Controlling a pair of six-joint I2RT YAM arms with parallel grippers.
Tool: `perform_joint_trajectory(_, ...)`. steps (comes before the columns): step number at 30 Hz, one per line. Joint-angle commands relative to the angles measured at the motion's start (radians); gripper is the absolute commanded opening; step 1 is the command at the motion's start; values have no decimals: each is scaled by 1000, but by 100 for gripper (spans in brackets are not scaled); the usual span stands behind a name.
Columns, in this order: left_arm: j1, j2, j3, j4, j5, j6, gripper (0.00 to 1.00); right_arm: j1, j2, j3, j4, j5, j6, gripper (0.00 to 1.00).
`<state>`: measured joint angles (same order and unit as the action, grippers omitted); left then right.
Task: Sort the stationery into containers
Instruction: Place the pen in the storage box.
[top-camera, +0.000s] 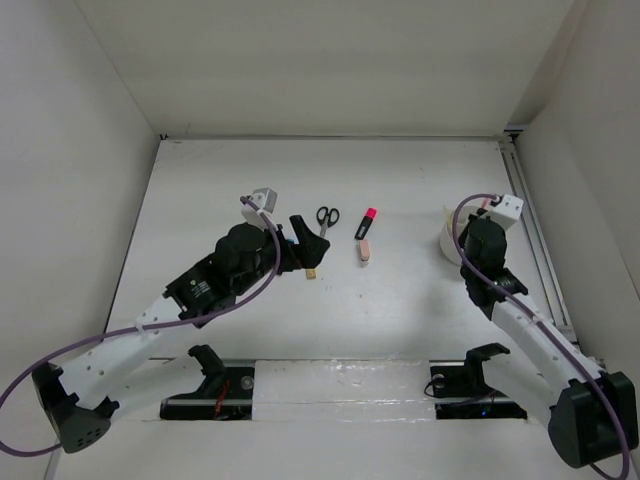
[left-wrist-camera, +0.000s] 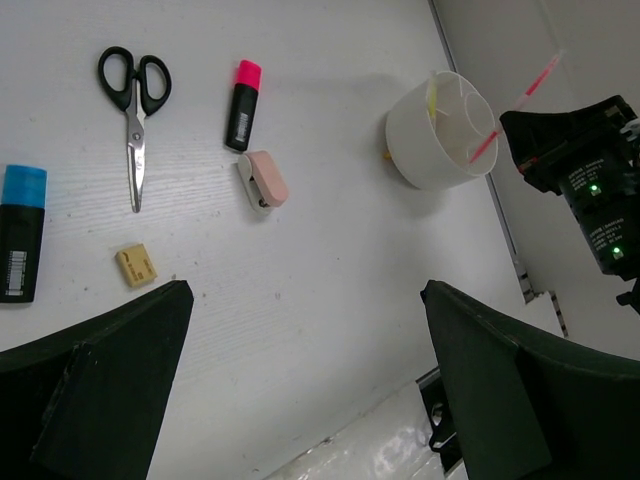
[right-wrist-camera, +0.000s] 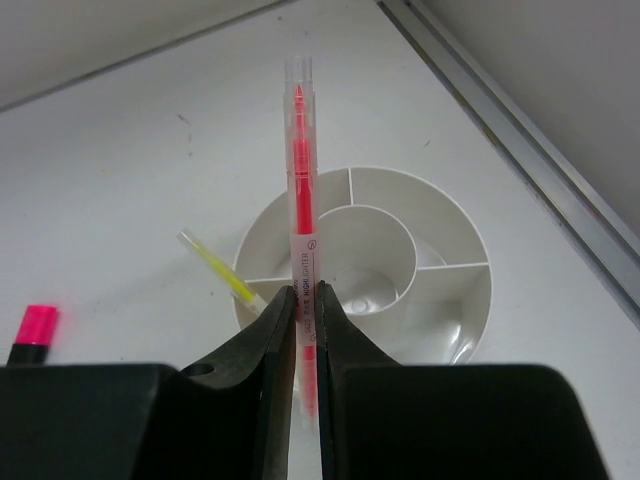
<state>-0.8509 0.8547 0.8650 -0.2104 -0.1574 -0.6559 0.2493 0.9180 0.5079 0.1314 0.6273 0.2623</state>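
Note:
My right gripper (right-wrist-camera: 306, 295) is shut on the thin red pen (right-wrist-camera: 301, 180) and holds it over the round white tub (right-wrist-camera: 455, 300), pointing across its compartments. The pale yellow stick (right-wrist-camera: 215, 265) leans out of the tub's left side. My left gripper (left-wrist-camera: 300, 400) is open and empty above the table. Ahead of it lie the black-handled scissors (left-wrist-camera: 135, 110), the blue-capped marker (left-wrist-camera: 20, 232), the pink-capped marker (left-wrist-camera: 243, 118), the pink stapler (left-wrist-camera: 266, 180) and the tan eraser (left-wrist-camera: 135, 266). The tub (top-camera: 447, 240) stands at the right of the table.
A metal rail (right-wrist-camera: 520, 130) runs along the table's right edge just behind the tub. White walls enclose the table on three sides. My left gripper (top-camera: 305, 240) hovers just left of the scissors (top-camera: 327, 219), over the tan eraser (top-camera: 313, 272).

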Motion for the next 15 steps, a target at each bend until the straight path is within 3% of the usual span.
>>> perform_joint_trajectory(1, -2, 16, -1, 55, 18, 6, 99, -5, -25, 47, 20, -14, 3, 0)
perform_joint_trajectory(15, -2, 17, -21, 86, 64, 15, 99, -42, 137, 78, 157, -34, -141, 0)
